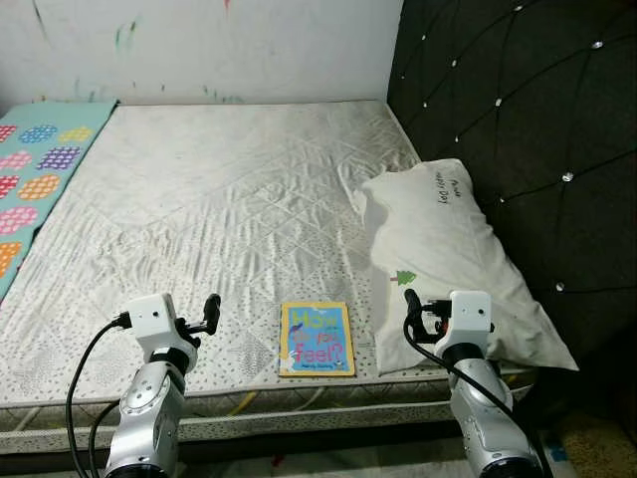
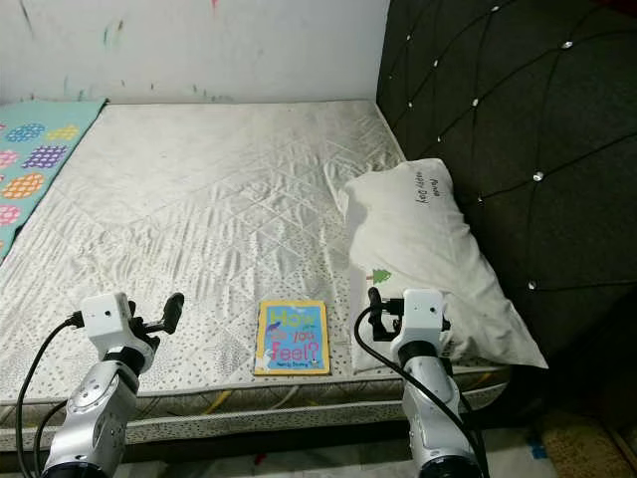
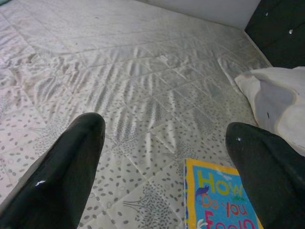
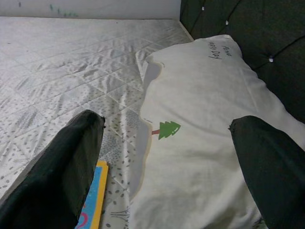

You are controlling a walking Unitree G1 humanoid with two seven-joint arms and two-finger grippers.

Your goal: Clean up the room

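The left hand (image 1: 211,311) hovers well above the near edge of the bed, its two black fingers (image 3: 57,176) spread wide with nothing between them. Through the left wrist view the gap between the fingers frames bare quilted mattress, and the top corner of a picture book (image 3: 220,200) sits just inside the far finger. The right hand (image 1: 411,303) is raised at about the same height on the other side, also spread wide and empty. Its wrist view looks along the fingers (image 4: 52,171) onto the pillow (image 4: 205,143), with the blue and yellow edge of the book showing beside one finger.

Between the two hands, the picture book (image 1: 317,339) lies flat near the front edge of the mattress (image 1: 219,199). Its cover is yellow-bordered with a blue panel and large lettering reading "How do you feel?". It lies just beside the near corner of the pillow; whether the two touch is hard to tell.

The pillow (image 1: 448,259) is white, with a small green tree printed near its lower edge and a line of dark writing near its top. It lies along the right side of the bed, against the dark tufted headboard (image 1: 518,119) studded with shiny buttons.

On the far left, a teal blanket (image 1: 35,179) with coloured dotted patches lies along the mattress edge. Behind the bed stands a white wall (image 1: 199,45) marked with small streaks of colour.
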